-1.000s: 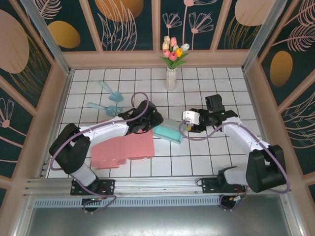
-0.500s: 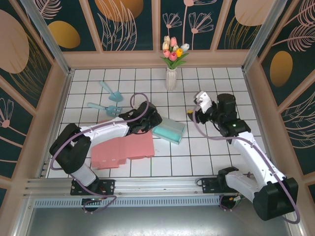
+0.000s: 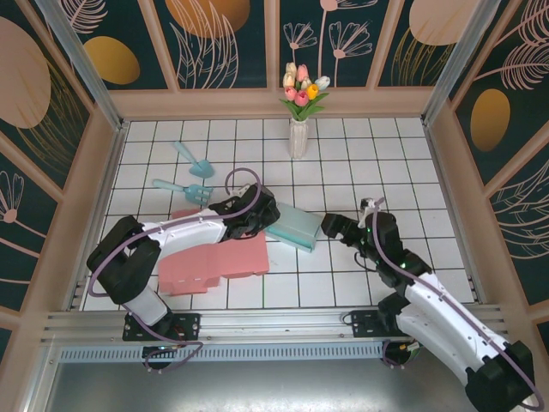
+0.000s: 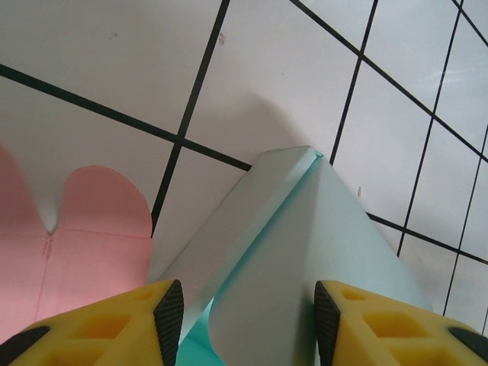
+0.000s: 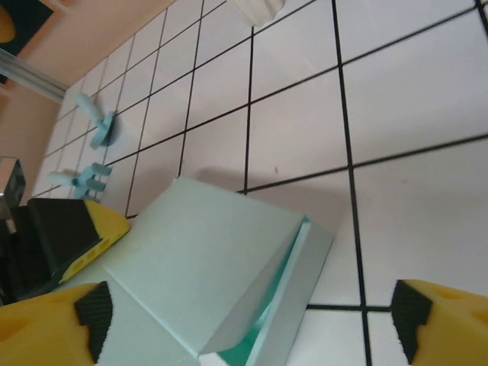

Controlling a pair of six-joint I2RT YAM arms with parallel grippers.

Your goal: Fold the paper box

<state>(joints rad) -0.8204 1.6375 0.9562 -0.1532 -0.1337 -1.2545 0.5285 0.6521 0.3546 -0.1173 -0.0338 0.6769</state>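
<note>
Mid-table on the white tiles (image 3: 390,163), the teal paper box (image 3: 294,227), half formed, long axis slanting from far-left to near-right. At its left end, the left gripper (image 3: 256,216), jaws half closed and clamped on the box across its width, yellow fingers (image 4: 99,328) set against either side of the walls. Just off its right end, the right gripper (image 3: 334,227), jaws spread wide and grasping nothing, facing left along that same long axis, with the box's open end straight ahead between the fingertips. Nearer to the unfolded end by a clear margin: the right gripper. Probably called for next: a leftward approach along the axis to press that end shut against the left hold. On the near-left, a flat pink sheet (image 3: 214,264), touching the box's left end or slightly under it, impossible to tell which
</note>
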